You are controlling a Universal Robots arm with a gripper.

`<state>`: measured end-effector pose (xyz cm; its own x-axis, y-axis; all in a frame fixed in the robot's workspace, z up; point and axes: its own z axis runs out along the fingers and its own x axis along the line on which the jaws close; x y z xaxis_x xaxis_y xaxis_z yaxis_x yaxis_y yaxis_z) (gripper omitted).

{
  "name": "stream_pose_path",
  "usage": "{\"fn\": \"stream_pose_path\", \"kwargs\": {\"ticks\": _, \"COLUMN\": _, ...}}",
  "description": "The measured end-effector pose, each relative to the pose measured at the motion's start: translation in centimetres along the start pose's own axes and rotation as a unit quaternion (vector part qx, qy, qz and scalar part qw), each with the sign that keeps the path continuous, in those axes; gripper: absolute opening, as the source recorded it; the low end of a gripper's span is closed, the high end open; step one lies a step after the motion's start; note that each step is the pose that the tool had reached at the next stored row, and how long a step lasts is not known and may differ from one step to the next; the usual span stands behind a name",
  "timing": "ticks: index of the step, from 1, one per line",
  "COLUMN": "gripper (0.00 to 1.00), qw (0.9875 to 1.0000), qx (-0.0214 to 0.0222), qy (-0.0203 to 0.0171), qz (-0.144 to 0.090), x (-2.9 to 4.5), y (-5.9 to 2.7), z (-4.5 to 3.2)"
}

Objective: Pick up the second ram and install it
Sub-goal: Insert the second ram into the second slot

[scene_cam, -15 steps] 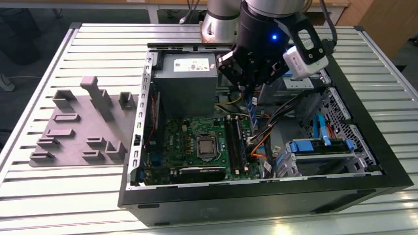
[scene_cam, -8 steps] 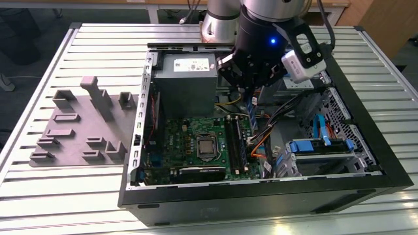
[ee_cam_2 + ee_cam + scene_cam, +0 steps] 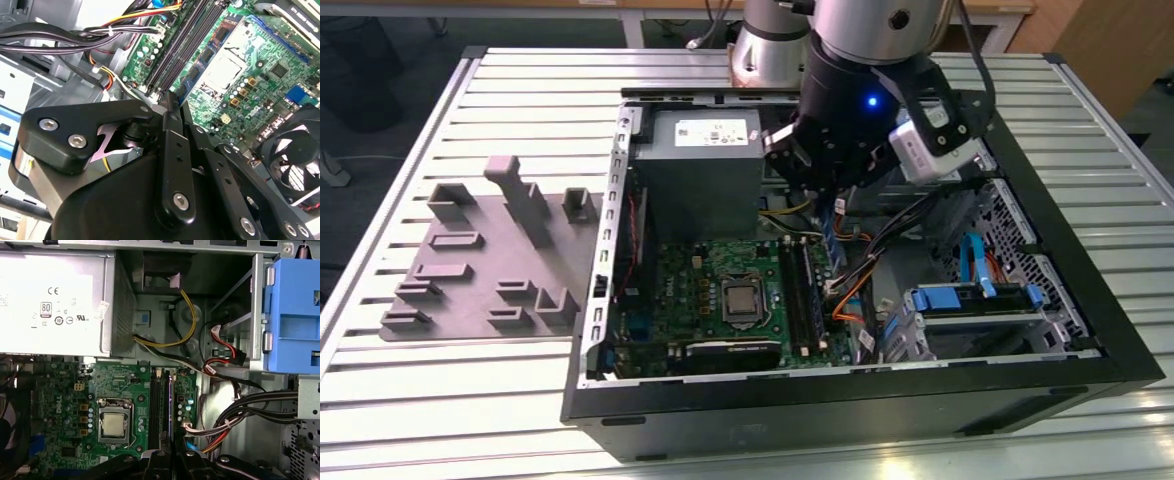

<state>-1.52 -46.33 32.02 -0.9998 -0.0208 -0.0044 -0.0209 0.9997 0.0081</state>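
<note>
Green-board sockets (image 3: 157,405) want the ram (image 3: 171,410), pinched in my gripper (image 3: 172,457), kept square and level, I judge.

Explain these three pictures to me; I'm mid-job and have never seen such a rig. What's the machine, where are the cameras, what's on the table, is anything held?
The machine is one silver robot arm ending in a black gripper. The exterior view, from a camera off the arm, shows a slatted metal table. On it lie an open black computer case holding a green circuit board, and, toward the exterior view's left, a grey plastic fixture block. Both wrist views come from cameras riding on the arm and look past the gripper into the case: long black memory sockets, a silver processor, a grey power supply box. The gripper hangs over the board near the sockets. Whether it holds the thin dark memory stick cannot be told.
</note>
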Motion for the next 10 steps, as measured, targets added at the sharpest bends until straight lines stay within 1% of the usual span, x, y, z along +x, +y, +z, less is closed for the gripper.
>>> {"fn": "stream_pose_path", "kwargs": {"ticks": 6, "gripper": 0.14, "qw": 1.0, "qx": 0.0003, "qy": 0.0018, "qz": 0.0, "x": 0.0, "y": -0.01, "z": 0.8}}
{"fn": "stream_pose_path", "kwargs": {"ticks": 10, "gripper": 0.14, "qw": 1.0, "qx": 0.0003, "qy": 0.0026, "qz": 0.0, "x": 0.0, "y": -0.01, "z": 1.11}}
